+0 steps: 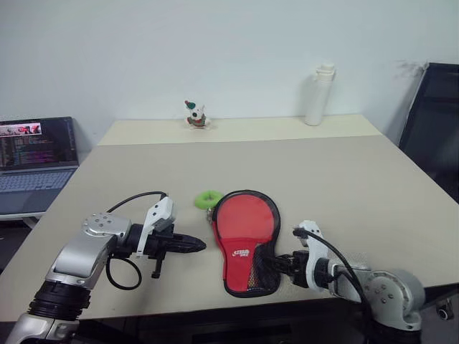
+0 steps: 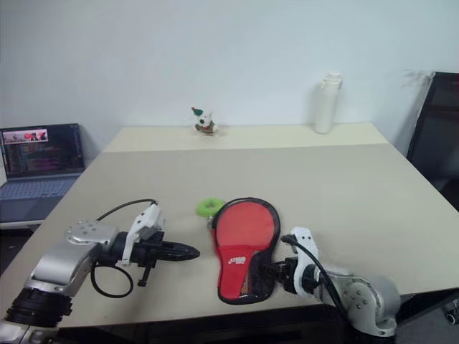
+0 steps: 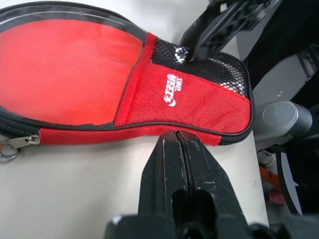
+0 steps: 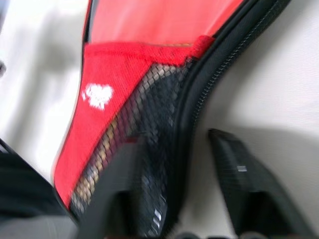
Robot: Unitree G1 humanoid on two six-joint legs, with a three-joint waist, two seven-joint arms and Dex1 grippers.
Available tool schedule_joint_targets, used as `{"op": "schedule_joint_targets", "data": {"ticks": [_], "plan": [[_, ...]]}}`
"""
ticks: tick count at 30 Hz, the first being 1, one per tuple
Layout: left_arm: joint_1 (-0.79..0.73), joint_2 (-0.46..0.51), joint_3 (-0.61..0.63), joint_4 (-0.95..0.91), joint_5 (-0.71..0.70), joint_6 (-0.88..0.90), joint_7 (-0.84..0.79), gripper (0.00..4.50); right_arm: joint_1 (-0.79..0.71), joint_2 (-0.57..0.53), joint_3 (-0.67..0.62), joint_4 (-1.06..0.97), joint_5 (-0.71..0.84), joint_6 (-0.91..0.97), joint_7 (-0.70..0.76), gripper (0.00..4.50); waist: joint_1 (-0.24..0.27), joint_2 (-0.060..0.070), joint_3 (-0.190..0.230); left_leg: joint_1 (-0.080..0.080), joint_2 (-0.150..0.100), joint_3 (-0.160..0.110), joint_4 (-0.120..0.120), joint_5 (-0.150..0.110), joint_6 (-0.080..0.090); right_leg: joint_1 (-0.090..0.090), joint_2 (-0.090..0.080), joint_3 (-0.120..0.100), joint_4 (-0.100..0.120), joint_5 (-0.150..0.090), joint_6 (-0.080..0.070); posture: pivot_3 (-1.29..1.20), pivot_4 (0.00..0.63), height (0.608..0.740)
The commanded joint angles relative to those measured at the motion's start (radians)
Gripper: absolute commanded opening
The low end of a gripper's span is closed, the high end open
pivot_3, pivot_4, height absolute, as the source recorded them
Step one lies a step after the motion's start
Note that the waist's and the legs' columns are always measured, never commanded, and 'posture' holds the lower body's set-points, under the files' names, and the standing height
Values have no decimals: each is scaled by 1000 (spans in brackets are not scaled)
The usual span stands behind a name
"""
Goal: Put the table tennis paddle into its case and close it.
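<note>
The case (image 1: 244,222) lies flat on the table, round end away from me, with its white logo and black mesh pocket (image 3: 219,74) at the near end. A smooth red face fills its round part. I cannot tell whether that is the paddle or the cover. Its zip pull (image 3: 12,144) lies at the round end. My right gripper (image 1: 276,264) is open at the near end, one finger over the mesh and the other finger (image 4: 239,169) on the table beside the black zip edge. My left gripper (image 1: 201,246) is shut and empty, pointing at the case's left edge just short of it.
A green ring (image 1: 208,199) lies by the case's round end. At the table's far edge stand a small toy figure (image 1: 195,115) and a white bottle (image 1: 319,94). A laptop (image 1: 36,154) sits off the table's left side, a black chair (image 1: 434,122) off its right.
</note>
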Motion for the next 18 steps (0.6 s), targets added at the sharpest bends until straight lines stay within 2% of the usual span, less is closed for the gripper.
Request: {"op": "schedule_joint_targets", "data": {"ticks": [1,3,5,7,10,13,14,16,18], "plan": [[2,7,24,-30,-15,-14,20,0,28,-122,52,-58,8,-106,89,3794,1,0,0,0,0,0,0,0,0,0,0,0,0,0,0,0,150,740],[9,4,33,-33,-18,-9,40,0,44,-217,72,-107,45,-185,198,4478,3,0,0,0,0,0,0,0,0,0,0,0,-1,-1,1,0,150,740],[15,0,46,-32,-23,-1,67,0,52,-286,59,-146,93,-248,294,4478,6,0,0,0,-1,0,0,0,0,1,0,0,-2,-1,1,0,150,740],[16,-2,56,-22,-26,10,91,0,28,-301,29,-139,124,-285,320,4478,5,-1,0,0,0,0,0,0,0,1,0,0,-2,-1,2,0,150,740],[-6,-25,79,24,-21,30,166,0,-75,-260,29,-79,116,-369,305,4478,2,-1,0,1,1,0,0,0,0,1,1,0,-1,-1,1,0,150,740],[-50,-65,88,98,26,-23,265,0,-153,-214,91,-10,75,-441,285,4478,5,-2,0,2,1,-1,1,0,0,1,1,0,1,-1,2,0,150,740],[-67,-76,87,124,43,-40,295,372,-172,-200,115,16,58,-461,280,4500,7,-3,-1,2,1,-1,1,0,0,2,1,-1,1,-1,2,0,150,740],[-103,-94,82,181,72,-70,346,814,-210,-174,176,77,2,-521,264,4500,14,-3,-1,1,1,-2,1,0,0,2,1,-1,1,-1,1,0,150,740],[-132,-109,78,228,92,-94,377,1548,-234,-154,215,117,-32,-562,256,4500,20,-3,-1,0,0,-1,1,0,0,1,1,-1,0,-1,1,0,150,740]]}}
